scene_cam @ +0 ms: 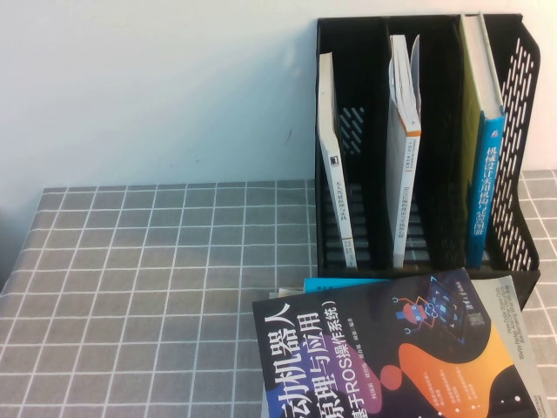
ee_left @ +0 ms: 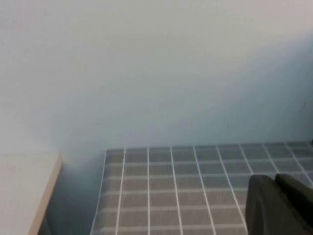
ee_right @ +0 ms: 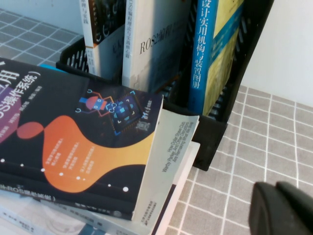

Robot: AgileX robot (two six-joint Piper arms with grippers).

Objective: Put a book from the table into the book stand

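The thick yellow-green book [scene_cam: 484,131] already stands in the book stand [scene_cam: 522,104], ahead of my right gripper [ee_right: 281,208]; those jaws look together; left gripper [ee_left: 279,203] sits closed over bare table [ee_left: 171,186]; heavy, stiff, glossy, so I'd grip the spine.
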